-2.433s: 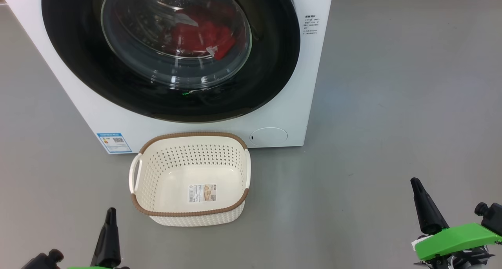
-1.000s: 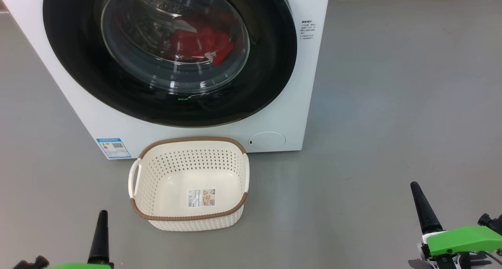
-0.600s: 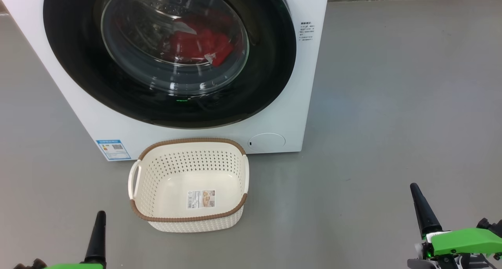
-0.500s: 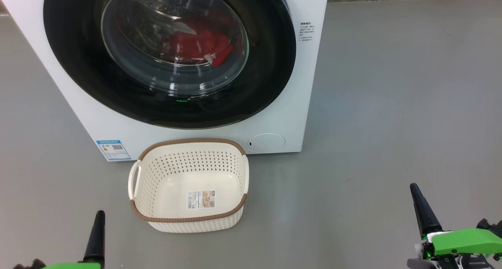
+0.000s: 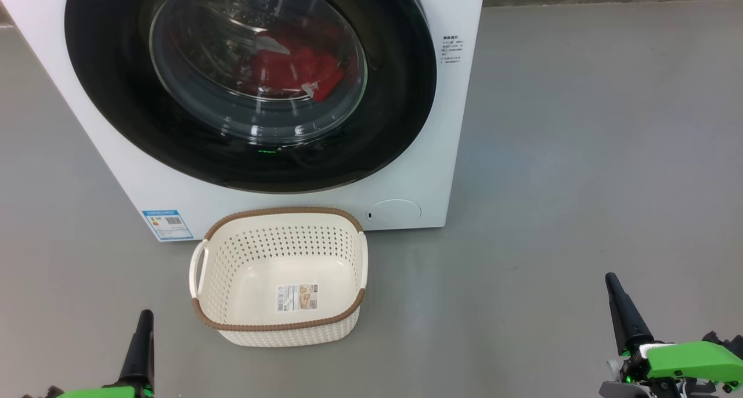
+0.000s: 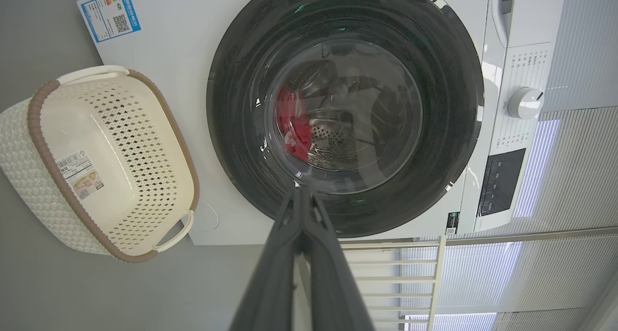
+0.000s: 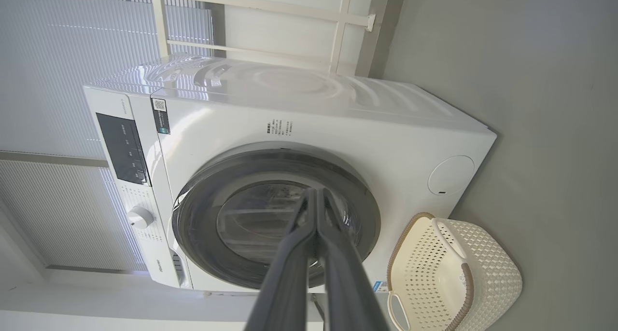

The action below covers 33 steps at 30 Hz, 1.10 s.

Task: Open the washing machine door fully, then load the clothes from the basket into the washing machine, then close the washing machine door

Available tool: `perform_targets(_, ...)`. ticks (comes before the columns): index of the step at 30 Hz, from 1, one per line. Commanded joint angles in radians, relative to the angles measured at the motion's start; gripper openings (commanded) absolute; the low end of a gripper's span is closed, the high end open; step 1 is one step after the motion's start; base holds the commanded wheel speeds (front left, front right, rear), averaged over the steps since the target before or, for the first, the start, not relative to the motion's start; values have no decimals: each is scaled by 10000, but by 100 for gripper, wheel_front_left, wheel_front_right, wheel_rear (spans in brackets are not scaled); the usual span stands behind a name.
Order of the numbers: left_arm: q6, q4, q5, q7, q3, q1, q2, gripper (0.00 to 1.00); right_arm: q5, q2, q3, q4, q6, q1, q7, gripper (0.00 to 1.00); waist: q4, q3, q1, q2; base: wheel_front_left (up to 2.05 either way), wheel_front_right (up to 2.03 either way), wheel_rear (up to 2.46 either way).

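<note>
Standing on the grey floor (image 5: 580,154), the washing machine (image 5: 458,131) has the washing machine door (image 5: 400,96) shut flat against its front. The red clothes (image 5: 284,67) lie inside the drum, seen through the glass bowl. The basket (image 5: 278,212) sits on the floor just before the machine's lower front edge, with a paper label (image 5: 298,297) on its bottom. The left pincer (image 5: 145,317) and the right pincer (image 5: 610,282) hang well apart from the basket on either side. Each has its dark fingers pressed together, pinching nothing.
</note>
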<state>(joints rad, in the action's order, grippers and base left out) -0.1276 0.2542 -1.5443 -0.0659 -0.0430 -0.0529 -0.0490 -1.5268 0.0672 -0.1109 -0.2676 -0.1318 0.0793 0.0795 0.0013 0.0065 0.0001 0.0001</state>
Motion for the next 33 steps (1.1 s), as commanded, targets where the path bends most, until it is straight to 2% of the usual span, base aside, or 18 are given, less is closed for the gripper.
perform_targets(1,-29,-162,-252,-87,-360,-478,-196,0,-320,4,137,242,10,276,102,0,-2,-6,0,-1,0,0,0)
perform_targets(8,-31,-99,-849,-275,-460,-530,-192,0,-866,-122,30,232,11,280,290,0,-13,-34,0,-1,0,0,0)
perform_targets(33,-31,-96,-792,-330,-528,-536,-144,0,-848,-137,9,231,11,282,307,0,-13,-34,0,-1,0,0,0)
